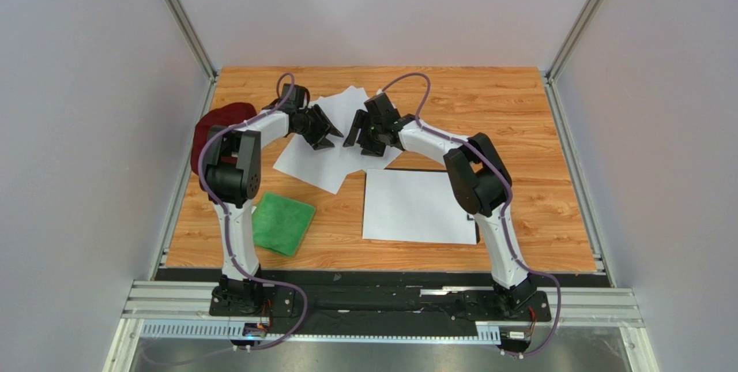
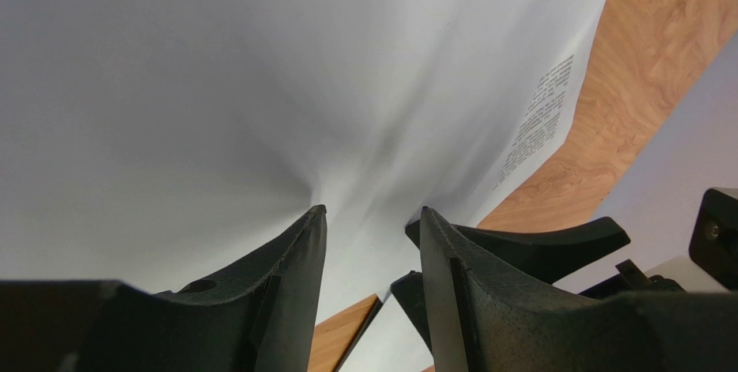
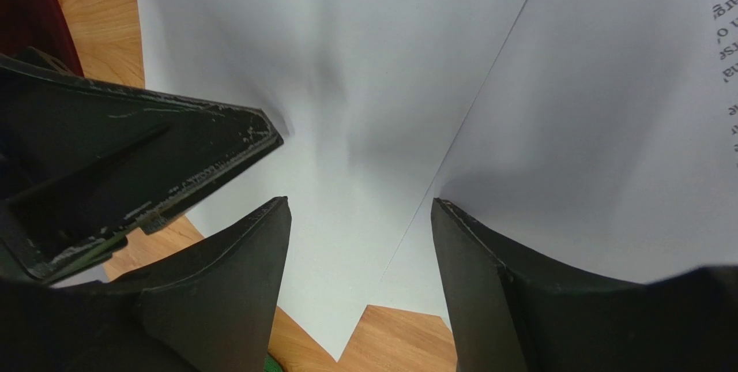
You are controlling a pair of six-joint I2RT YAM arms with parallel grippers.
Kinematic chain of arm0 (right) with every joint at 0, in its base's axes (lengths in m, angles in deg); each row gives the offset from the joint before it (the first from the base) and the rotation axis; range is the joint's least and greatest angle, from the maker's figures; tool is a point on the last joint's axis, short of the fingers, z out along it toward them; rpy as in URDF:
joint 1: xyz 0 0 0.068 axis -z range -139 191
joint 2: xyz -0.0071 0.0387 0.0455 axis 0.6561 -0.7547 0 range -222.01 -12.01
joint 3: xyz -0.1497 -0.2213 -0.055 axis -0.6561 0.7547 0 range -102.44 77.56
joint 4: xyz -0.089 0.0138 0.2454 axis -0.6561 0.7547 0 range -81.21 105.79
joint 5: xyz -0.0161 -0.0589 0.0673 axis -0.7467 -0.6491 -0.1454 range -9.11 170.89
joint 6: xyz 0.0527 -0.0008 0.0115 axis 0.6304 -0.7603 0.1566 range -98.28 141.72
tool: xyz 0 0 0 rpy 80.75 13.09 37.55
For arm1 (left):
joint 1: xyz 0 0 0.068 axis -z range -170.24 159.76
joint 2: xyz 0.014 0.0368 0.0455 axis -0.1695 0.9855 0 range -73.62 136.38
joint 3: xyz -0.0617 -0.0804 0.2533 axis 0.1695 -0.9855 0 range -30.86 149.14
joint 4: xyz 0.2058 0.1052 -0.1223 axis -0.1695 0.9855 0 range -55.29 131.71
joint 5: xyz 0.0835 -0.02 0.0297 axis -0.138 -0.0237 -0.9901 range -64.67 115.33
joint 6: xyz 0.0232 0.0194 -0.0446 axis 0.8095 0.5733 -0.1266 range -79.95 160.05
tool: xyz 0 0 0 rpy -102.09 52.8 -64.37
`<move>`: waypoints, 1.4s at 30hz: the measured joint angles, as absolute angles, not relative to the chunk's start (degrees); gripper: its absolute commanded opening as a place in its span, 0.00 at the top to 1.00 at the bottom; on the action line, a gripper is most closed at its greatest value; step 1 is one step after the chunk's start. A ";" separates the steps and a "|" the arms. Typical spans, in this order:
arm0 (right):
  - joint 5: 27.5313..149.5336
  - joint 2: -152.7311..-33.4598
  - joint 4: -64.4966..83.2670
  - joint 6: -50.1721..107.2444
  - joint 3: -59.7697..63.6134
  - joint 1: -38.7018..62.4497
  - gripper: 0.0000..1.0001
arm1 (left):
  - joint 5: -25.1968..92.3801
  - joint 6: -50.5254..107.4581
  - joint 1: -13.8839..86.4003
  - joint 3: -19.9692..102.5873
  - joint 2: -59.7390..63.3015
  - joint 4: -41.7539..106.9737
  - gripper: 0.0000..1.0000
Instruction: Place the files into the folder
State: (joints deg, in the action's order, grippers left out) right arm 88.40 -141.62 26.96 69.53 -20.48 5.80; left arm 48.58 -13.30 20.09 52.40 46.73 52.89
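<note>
Several white sheets, the files (image 1: pixel 322 157), lie overlapping at the middle back of the table. They fill the left wrist view (image 2: pixel 260 86) and the right wrist view (image 3: pixel 390 86). My left gripper (image 1: pixel 322 130) is open, its fingertips (image 2: pixel 316 216) pressing on a sheet that puckers there. My right gripper (image 1: pixel 357 134) is open just to its right, tips on the sheets and facing the left one. Another white sheet (image 1: pixel 420 206) lies flat nearer the front. Only a thin dark edge of the folder (image 1: pixel 407 169) shows along its far side.
A green square cloth (image 1: pixel 282 222) lies front left. A dark red hat (image 1: pixel 216 125) sits at the left edge behind the left arm, and also shows in the right wrist view (image 3: pixel 26 0). Bare wood runs along the right side and the back.
</note>
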 measured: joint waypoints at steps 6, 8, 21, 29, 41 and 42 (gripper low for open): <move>88.44 -142.45 26.64 70.60 -21.49 5.76 0.31 | 51.42 -14.50 19.71 51.03 47.82 51.77 0.50; 88.53 -142.45 25.26 70.74 -20.90 5.76 0.30 | 51.98 -14.52 19.54 50.94 47.98 51.49 0.50; 97.32 -143.95 15.36 71.89 -19.02 6.87 0.28 | 54.70 -14.78 18.71 49.58 48.11 48.69 0.51; 101.34 -144.04 3.27 74.23 -13.07 7.18 0.49 | 55.29 -14.59 18.64 49.32 48.11 48.28 0.51; 105.36 -144.06 -7.22 80.42 -9.07 8.58 0.82 | 55.48 -13.47 18.67 49.56 48.11 49.08 0.49; 105.43 -144.06 -7.29 80.72 -8.86 8.69 0.90 | 55.46 -13.19 18.67 49.89 48.11 49.63 0.47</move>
State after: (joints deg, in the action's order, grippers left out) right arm 105.43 -144.06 -7.29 80.72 -8.86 8.69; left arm 55.46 -13.19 18.67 49.89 48.11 49.63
